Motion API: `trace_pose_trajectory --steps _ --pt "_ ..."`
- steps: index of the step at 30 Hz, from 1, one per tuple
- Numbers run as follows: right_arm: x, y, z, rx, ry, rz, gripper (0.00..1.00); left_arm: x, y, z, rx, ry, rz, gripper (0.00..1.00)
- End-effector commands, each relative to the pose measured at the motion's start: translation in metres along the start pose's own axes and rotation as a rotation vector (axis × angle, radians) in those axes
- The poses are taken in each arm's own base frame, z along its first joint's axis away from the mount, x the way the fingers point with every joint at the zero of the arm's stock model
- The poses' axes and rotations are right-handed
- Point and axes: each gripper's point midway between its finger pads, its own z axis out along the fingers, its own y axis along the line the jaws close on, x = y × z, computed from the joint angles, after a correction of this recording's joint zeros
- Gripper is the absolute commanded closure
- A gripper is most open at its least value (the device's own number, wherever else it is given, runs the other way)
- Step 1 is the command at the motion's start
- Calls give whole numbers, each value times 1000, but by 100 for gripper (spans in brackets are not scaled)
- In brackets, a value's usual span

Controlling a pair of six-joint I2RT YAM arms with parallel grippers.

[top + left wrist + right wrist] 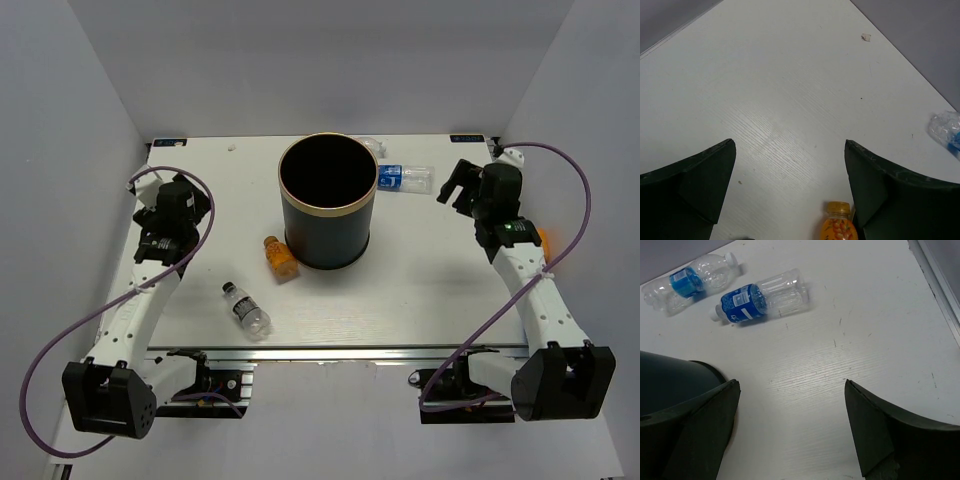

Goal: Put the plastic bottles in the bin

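Note:
The dark bin (327, 240) with a tan rim stands mid-table, and its wall shows at the left of the right wrist view (670, 380). A stubby orange bottle (281, 257) lies by its left base and shows beside my left gripper's right finger (838, 225). A clear dark-labelled bottle (246, 308) lies near the front. A blue-labelled bottle (405, 178) (760, 300) lies right of the bin, with another clear bottle (370, 146) (690, 280) behind it. My left gripper (150, 215) (790, 150) is open and empty at the table's left. My right gripper (455, 190) (790, 390) is open and empty, high above the table.
A small white scrap (231, 148) (866, 37) lies near the far edge. Grey walls enclose the table on three sides. An orange object (543, 238) sits behind the right arm at the table's right edge. A crumpled clear bottle end (946, 130) shows at the right of the left wrist view.

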Motion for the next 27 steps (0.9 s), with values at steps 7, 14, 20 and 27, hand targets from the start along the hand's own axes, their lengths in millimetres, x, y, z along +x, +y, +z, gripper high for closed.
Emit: trace_pose_trajectory --steps 7,14,20,27 --pt "13 -105 -18 569 119 30 11 -3 -7 6 -2 12 -3 2" --pt "63 -205 -101 1101 343 17 11 3 -9 13 -12 32 5 2" --pt "120 -232 -103 1114 538 -12 11 3 -10 16 -30 54 19 2" --pt "142 -263 -96 1211 595 -6 11 2 -2 14 -59 38 19 2"
